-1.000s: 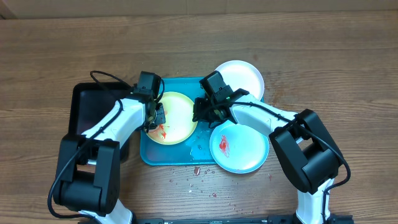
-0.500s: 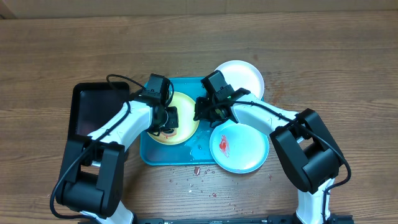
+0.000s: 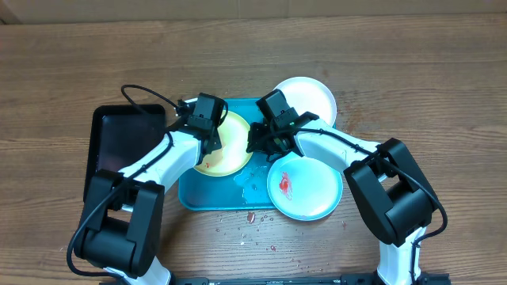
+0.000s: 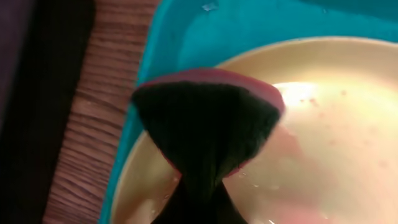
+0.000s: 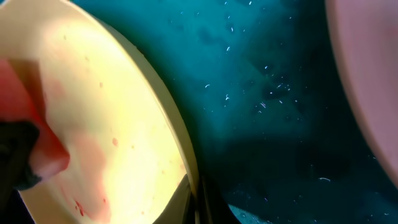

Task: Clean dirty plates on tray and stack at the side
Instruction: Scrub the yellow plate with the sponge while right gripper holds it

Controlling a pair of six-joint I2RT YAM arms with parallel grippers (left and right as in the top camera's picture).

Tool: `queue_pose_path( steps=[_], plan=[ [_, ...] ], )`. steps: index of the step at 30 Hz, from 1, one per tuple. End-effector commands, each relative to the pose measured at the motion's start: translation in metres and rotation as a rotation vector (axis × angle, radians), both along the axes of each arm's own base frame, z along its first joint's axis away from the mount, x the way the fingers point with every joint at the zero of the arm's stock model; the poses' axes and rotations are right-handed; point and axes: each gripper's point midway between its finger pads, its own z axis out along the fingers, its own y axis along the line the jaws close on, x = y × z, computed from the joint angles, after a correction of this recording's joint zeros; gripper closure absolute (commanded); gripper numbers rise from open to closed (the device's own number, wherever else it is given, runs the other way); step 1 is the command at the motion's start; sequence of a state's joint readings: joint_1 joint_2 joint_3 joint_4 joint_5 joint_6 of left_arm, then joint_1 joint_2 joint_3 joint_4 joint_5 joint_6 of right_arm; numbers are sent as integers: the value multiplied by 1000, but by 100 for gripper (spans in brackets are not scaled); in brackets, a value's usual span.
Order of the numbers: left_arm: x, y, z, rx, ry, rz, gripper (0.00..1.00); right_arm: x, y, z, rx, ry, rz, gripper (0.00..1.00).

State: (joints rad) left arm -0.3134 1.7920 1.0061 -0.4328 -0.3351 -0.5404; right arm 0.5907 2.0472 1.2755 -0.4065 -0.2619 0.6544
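The yellow-green rimmed plate (image 3: 231, 149) lies on the turquoise tray (image 3: 207, 199), with a faint red smear at its lower left. My left gripper (image 3: 209, 133) is shut on a dark sponge with a pink face (image 4: 208, 118) and presses it on this plate's (image 4: 336, 124) upper-left part. My right gripper (image 3: 258, 144) is shut on the plate's right rim (image 5: 189, 168). A white plate with a red sauce smear (image 3: 306, 187) lies at the tray's right front. A clean white plate (image 3: 310, 98) lies behind it, half off the tray.
A narrow black tray (image 3: 119, 149) stands to the left of the turquoise tray. Red crumbs (image 3: 249, 218) lie on the wooden table in front of the tray. Water drops wet the tray floor (image 5: 267, 93).
My left gripper has carried the sponge from the plate's lower left, right and then up to its upper left. The red smear there has faded. The right arm has not moved.
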Motion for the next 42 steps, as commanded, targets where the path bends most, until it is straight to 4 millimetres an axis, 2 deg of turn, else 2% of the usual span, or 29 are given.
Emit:
queue_pose_path(
  steps=[1,3,5,7,9,12,14,15,17,19,21,24,28,30,32,34,37,39,42],
  plan=[
    [-24,-46,-21,-181,151,-265,96,-2,-10,-17,-52,21,-23,96],
    [-41,-80,-20,-336,213,-453,96,-2,-10,-17,-52,21,-23,96],
    [-59,-100,-16,-446,264,-575,96,-2,-11,-17,-53,21,-22,96],
    [-70,-106,-15,-489,301,-603,96,-2,-11,-17,-52,22,-23,96],
    [-73,-105,-16,-491,314,-600,96,-3,-11,-17,-53,23,-22,96],
    [-59,-99,-17,-445,265,-566,96,-4,-11,-17,-57,29,-22,96],
    [-40,-92,-16,-397,199,-500,96,-4,-12,-18,-58,31,-22,96],
    [-22,-86,-13,-348,126,-450,96,-4,-12,-18,-59,31,-22,96],
    [1,-72,-9,-267,37,-377,96,-4,-12,-18,-59,31,-22,96],
    [17,-51,-4,-164,-34,-276,96,-4,-12,-18,-61,30,-24,96],
    [25,-26,1,-50,-79,-166,96,-4,-13,-18,-64,28,-25,96],
    [19,7,5,99,-78,-54,96,-4,-13,-18,-64,27,-25,96],
    [-9,23,-4,176,48,-45,96,-4,-13,-18,-64,27,-25,96],
    [-29,13,-15,134,166,-142,96,-3,-13,-18,-64,27,-25,96],
    [-47,-11,-25,19,265,-296,96,-3,-13,-18,-64,26,-25,96],
    [-67,-49,-30,-167,345,-511,96,-3,-13,-18,-64,26,-26,96],
    [-91,-97,-19,-429,373,-749,96,-3,-13,-18,-64,27,-25,96],
    [-91,-109,-14,-499,350,-791,96,-3,-13,-18,-64,27,-25,96],
    [-74,-114,-11,-487,273,-809,96,-4,-13,-18,-64,28,-25,96]
  ],
)
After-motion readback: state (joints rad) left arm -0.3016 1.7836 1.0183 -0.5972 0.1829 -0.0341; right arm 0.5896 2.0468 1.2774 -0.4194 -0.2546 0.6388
